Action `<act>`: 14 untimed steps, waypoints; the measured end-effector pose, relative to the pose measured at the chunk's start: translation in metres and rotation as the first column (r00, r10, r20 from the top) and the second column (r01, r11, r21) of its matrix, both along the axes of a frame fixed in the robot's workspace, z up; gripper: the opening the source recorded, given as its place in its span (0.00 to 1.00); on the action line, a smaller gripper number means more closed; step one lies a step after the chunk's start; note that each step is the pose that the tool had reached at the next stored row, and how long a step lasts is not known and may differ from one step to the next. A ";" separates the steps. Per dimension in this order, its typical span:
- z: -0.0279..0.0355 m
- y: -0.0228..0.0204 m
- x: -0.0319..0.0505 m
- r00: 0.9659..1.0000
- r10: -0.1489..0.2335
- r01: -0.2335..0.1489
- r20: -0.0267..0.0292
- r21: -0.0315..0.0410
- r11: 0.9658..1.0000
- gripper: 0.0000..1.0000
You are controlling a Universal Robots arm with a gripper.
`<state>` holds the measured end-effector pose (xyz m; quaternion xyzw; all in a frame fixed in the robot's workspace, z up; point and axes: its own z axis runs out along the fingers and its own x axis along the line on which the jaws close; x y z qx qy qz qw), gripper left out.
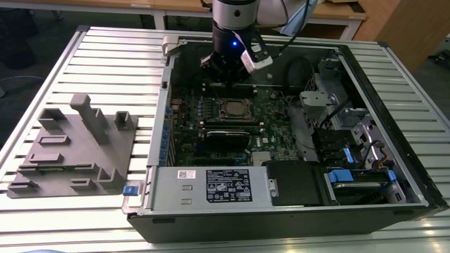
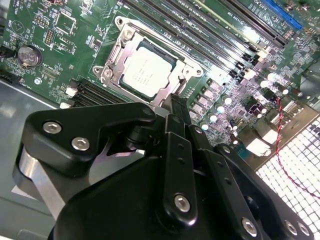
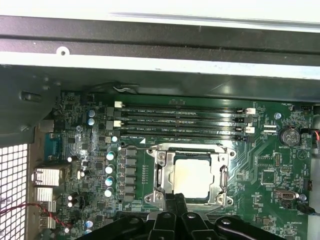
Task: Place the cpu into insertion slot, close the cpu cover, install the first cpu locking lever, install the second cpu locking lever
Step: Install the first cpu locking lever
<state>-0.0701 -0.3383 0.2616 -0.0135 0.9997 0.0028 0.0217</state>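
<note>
The cpu [image 2: 147,70] is seen seated in the insertion slot [image 1: 221,110], mid-motherboard [image 3: 272,185], nearer the case's [image 1: 281,232] far wall in the exterior view. The cpu cover [image 2: 116,50] is laid flat around it, silver top showing through the cut-out. Lever state can't be told; a thin bar is seen along one side of the socket only.

The gripper [image 2: 172,102] is held just above the socket's edge, fingers together, nothing clamped.

Step in hand is judged as lever work. It is best done with closed tips set on the lever end only, pressed down and tucked sideways under its hook. The cpu top and cover should not be leaned on.

Around:
- Memory slots [image 3: 182,120] are set just beside the socket.
- A row of capacitors [image 3: 109,170] stands near another side, the likeliest snag for a sideways sweep.
- A coin battery [image 2: 28,55] is well apart.
- A red wire [image 2: 280,120] is draped by the case's vent edge.
- A black card [image 1: 227,138] lies near the socket, toward the power supply [image 1: 211,184].
- A grey fixture [image 1: 74,150] is parked outside the case, near the table's [image 1: 105,58] edge at the exterior view's left.
</note>
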 end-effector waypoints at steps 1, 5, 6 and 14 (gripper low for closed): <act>0.0000 0.0000 0.0000 1.000 0.000 0.000 0.000 0.000 1.000 0.11; 0.0000 0.0000 -0.0048 1.000 0.000 0.000 0.000 0.000 1.000 0.11; -0.0002 0.0000 -0.0077 1.000 0.000 0.000 0.001 0.000 1.000 0.11; -0.0004 0.0000 -0.0310 1.000 0.000 0.000 0.004 0.000 1.000 0.11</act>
